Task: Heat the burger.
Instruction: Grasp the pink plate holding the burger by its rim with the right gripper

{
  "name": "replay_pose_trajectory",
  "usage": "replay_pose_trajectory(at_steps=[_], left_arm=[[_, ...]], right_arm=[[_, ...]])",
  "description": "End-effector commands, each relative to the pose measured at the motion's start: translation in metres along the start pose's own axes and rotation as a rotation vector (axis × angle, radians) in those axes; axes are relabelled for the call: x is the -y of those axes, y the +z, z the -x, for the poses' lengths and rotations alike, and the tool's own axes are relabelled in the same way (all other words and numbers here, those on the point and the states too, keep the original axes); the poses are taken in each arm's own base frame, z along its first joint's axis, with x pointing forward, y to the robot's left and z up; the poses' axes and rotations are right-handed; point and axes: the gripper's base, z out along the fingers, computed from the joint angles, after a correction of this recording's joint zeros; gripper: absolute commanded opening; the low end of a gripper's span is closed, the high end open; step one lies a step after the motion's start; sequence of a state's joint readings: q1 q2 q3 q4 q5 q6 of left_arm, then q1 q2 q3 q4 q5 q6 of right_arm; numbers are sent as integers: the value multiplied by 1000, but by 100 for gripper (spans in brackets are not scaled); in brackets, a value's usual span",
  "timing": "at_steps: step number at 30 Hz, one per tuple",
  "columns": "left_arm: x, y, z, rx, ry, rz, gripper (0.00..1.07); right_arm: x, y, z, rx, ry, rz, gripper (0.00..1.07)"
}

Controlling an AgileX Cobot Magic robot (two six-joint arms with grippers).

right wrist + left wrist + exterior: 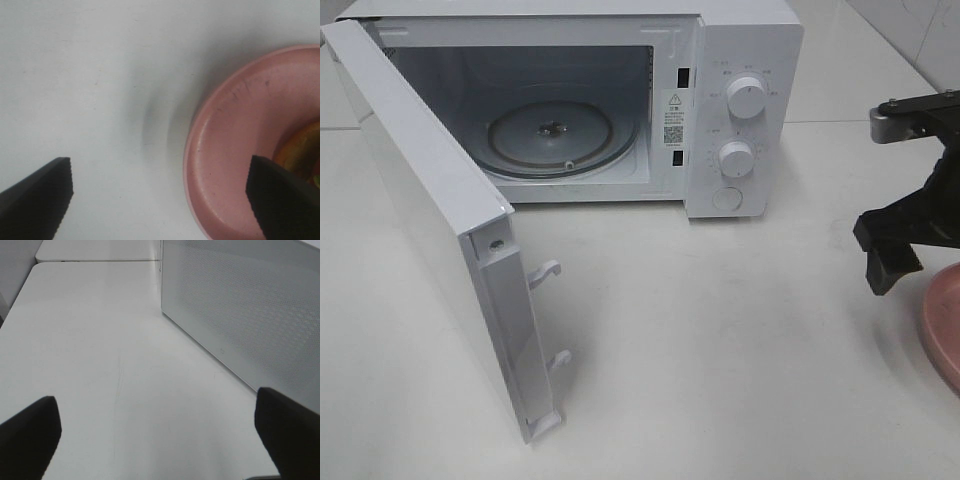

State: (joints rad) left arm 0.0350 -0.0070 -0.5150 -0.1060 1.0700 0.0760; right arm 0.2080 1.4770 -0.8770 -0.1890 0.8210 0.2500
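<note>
**A:** How does the right pincer (159, 172) stand?

**B:** Spread wide, with nothing between its fingers. One finger hangs over bare tabletop (720, 330), the other over the bowl of the pink plate (235, 150). It does not touch the plate.

**A:** And the burger (302, 150)?

**B:** It is on that plate. Only a sliver of golden bun shows past the finger in the right wrist view. The plate lies on the right side of the tabletop, well apart from the microwave (740, 100) and closer to the front edge.

**A:** How will it handle?

**B:** Light and soft, I'd judge. It is a stack of layers that could slide or squash under a hard pinch. I would take it gently across the sides, low enough to catch the filling as well as the bun. The plate's rim is stiffer but smooth, and may slip.

**A:** The left pincer (157, 412)?

**B:** Spread wide too, and empty. It hangs over bare tabletop beside the microwave's open door.

**A:** Is the oven ready?

**B:** Its door (430, 200) stands open, and nothing sits on the glass turntable (560, 135).
</note>
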Motion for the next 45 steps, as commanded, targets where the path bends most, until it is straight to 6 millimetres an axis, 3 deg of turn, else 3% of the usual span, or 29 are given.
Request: replay_pose_trajectory(at_steps=[1, 30, 45], left_arm=[[0, -2, -1, 16, -5, -1, 98], [0, -2, -1, 16, -5, -1, 98], [0, -2, -1, 16, -5, -1, 98]], right_arm=[[12, 4, 2, -11, 52, -30, 89], [22, 85, 17, -156, 107, -41, 86], [19, 105, 17, -193, 62, -34, 84]])
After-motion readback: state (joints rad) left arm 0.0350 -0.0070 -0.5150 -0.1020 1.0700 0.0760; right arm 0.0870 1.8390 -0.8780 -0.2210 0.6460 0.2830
